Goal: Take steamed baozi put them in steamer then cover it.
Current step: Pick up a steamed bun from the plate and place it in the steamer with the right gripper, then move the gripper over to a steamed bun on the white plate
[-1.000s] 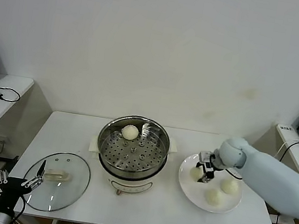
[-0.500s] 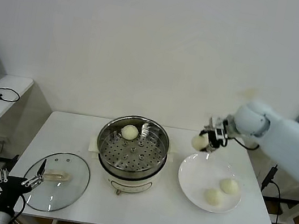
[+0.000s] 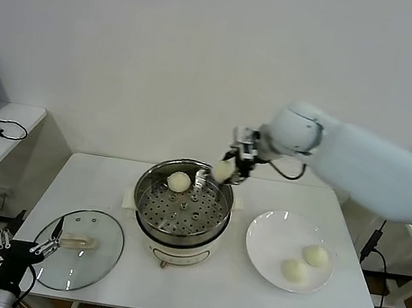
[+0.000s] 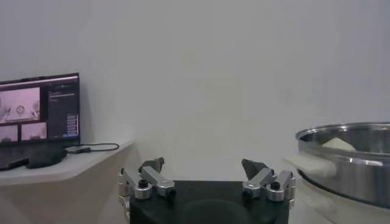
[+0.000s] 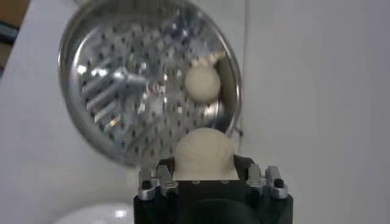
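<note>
At the near left corner of the white table [image 3: 208, 281], the left gripper [image 3: 45, 247] is held level, well above the table, by the edge with its fingers spread wide and nothing between them, just beside the glass lid [image 3: 79, 248] that lies flat on the tabletop. In the left wrist view, that same gripper [image 4: 206, 178] shows its two fingertips well apart, with the steamer's steel wall off to one side. Toward the near right, the white plate [image 3: 269, 248] carries two steamed baozi [image 3: 294, 271], side by side but apart. In the middle of the table stands the steamer [image 3: 183, 201], uncovered, with one bun [image 3: 178, 182] resting on its perforated floor near the back rim. Above the steamer's far right rim, the right gripper [image 3: 234, 167] is clamped on another bun [image 3: 221, 172], held in the air over the rim. The right wrist view looks down past the right gripper [image 5: 210, 176] and the held bun [image 5: 205, 148] onto the steamer's floor [image 5: 128, 85], where the resting bun [image 5: 202, 82] sits close to the wall
</note>
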Controlling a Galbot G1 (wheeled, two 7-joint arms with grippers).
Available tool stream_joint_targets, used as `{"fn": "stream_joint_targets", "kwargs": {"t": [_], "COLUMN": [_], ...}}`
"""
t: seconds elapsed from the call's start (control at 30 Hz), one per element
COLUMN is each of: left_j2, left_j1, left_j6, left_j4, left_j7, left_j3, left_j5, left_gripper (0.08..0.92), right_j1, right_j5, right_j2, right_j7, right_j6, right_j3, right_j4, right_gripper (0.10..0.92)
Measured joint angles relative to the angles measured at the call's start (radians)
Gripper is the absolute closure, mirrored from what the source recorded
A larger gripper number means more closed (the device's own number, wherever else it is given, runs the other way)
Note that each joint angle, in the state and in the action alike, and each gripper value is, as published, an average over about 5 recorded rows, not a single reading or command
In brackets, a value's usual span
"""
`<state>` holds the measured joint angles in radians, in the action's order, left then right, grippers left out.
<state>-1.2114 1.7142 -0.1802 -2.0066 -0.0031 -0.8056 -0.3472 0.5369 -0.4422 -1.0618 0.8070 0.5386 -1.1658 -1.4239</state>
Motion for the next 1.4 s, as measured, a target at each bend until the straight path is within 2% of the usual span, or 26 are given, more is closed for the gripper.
{"fn": "stream_joint_targets", "kwargs": {"t": [0.43,0.9,1.0,1.17,1.4], "left_j2": [-0.009,-0.012,-0.013,-0.013,-0.008], "left_j1": [-0.002,-0.003,-0.004,-0.002,-0.001], "left_j6": [0.0,-0.003,-0.004,-0.004,-0.004], "left_j4": [-0.004,-0.005,-0.006,-0.01,-0.011], "left_j7": [0.0,0.0,0.0,0.0,0.001], "left_j3": [-0.003,-0.002,-0.003,-0.003,-0.009], "left_j5": [0.001,0.004,0.004,0.005,0.004], "left_gripper": [0.177,0.177,0.177,0.177,0.177], "right_j1": [-0.112,-0.184,-0.192,-0.189,-0.133], "right_j5": [-0.039,-0.028,-0.023,-0.014,0.011], "right_j2": [-0.217,-0.33,-0.338,-0.335,-0.28], "right_j7": [-0.086,-0.127,-0.131,-0.126,-0.053], "right_j6": [0.05,0.058,0.059,0.052,0.017], "right_j3": [-0.002,0.003,0.002,0.004,0.002], "right_j4": [0.133,0.238,0.25,0.251,0.212], "right_gripper": [0.397,0.389,0.345,0.225,0.203]}}
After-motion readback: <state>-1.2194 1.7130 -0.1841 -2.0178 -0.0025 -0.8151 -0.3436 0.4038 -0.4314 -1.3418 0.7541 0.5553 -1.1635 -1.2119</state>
